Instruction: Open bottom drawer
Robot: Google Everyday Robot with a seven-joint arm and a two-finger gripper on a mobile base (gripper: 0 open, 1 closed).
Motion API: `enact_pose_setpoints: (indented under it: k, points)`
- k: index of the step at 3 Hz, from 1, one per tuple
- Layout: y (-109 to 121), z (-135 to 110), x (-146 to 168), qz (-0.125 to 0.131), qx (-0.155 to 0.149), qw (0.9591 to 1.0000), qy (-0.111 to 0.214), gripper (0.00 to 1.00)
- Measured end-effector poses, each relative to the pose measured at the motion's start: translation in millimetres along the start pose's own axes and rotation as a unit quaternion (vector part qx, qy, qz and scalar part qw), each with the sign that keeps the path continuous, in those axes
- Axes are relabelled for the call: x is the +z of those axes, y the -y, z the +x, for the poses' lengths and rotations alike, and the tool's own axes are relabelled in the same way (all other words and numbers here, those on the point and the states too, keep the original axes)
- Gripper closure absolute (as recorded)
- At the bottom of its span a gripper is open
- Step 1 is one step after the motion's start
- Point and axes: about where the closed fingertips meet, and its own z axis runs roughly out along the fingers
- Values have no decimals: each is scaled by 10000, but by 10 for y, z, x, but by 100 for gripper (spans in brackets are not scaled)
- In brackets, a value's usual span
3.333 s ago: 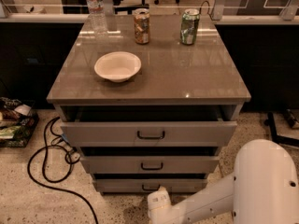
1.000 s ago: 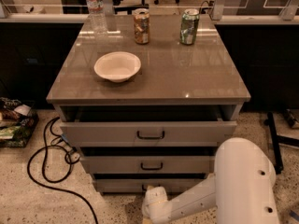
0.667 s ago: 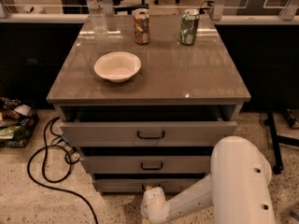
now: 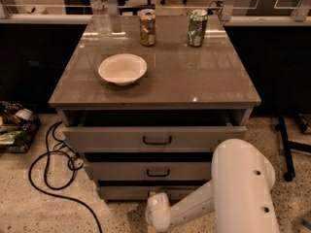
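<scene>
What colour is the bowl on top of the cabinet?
The bowl is cream-white, clearest in the camera view. The gripper sits low by the bottom drawer.

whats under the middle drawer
The bottom drawer: only its grey front strip shows. The gripper, low in front of it, and the white arm cover its handle and right part; its inside is hidden.

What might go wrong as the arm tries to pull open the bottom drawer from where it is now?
1. The gripper sits low at the arm's end, right in front of the bottom drawer, and hides the handle. It might miss the bar.
2. The middle drawer and top drawer jut out above it. Lifting the arm could knock them and shake the bowl on top.
</scene>
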Motion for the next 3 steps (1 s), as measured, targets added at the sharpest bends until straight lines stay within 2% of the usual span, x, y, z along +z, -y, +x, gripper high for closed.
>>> enact_pose_setpoints:
  k: [1, 3]
  points:
    - [3, 61, 118, -100, -158, 9997, -125, 0]
    - [13, 154, 334, -182, -70, 9996, -227, 0]
